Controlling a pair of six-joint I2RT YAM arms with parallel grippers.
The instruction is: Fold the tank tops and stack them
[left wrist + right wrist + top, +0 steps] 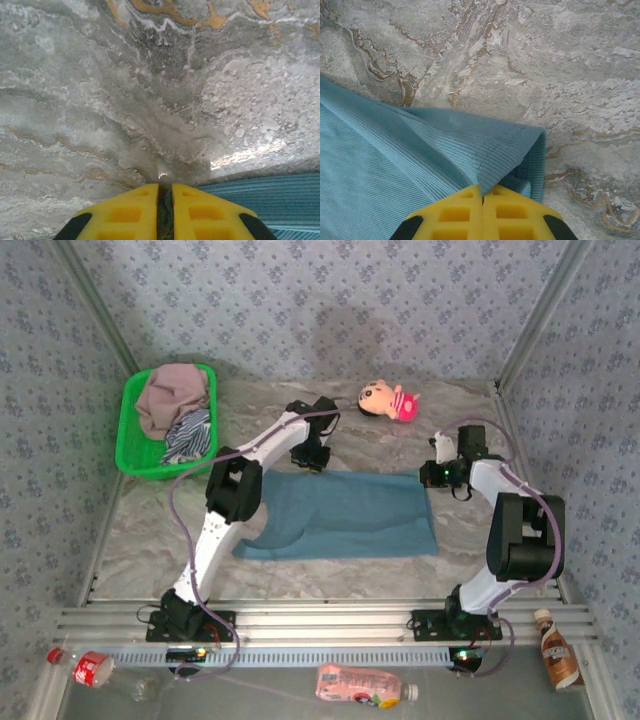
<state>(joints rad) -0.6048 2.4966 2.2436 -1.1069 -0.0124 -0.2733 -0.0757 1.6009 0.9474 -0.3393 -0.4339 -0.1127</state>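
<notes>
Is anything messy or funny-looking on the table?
A little. The pink plush doll lies flopped down at the far end of the table, and it has nothing to do with folding. The mauve top and striped top sit crumpled in the green basket. The teal tank top lies mostly flat.

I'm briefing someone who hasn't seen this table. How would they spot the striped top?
Find the green basket at the far left corner of the table. Two tops are bunched inside it; the striped top lies at the near right, beside the mauve top. Its thin navy-and-white stripes set it apart from that plain one.
</notes>
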